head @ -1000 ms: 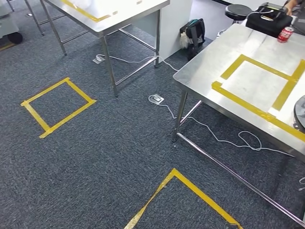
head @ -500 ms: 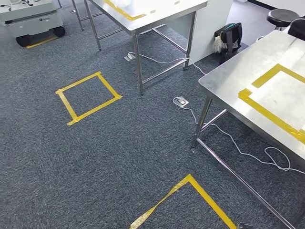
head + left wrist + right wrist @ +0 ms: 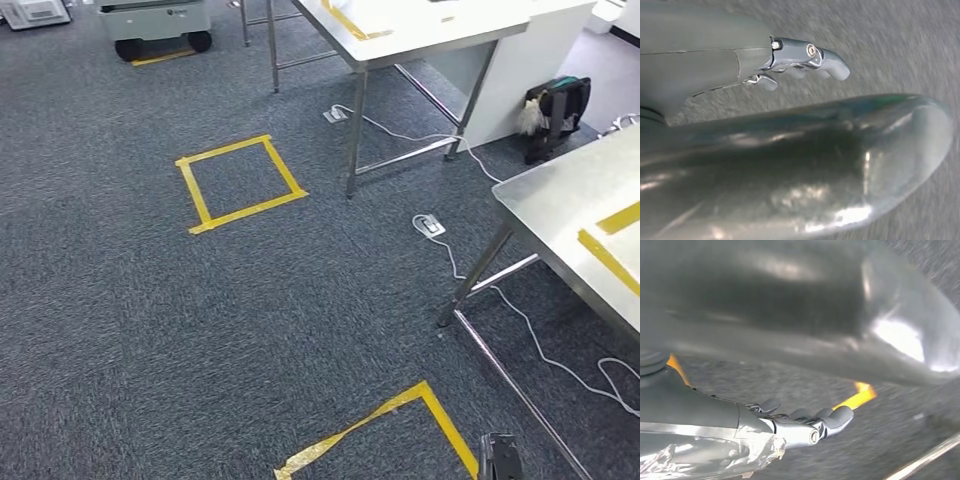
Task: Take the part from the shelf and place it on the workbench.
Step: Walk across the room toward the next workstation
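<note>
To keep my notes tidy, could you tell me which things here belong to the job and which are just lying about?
Job: near steel table, likely the workbench; left hand and right hand, both empty.
Lying about: far steel table, black bag, white cable, floor socket, taped floor square, wheeled cart.
</note>
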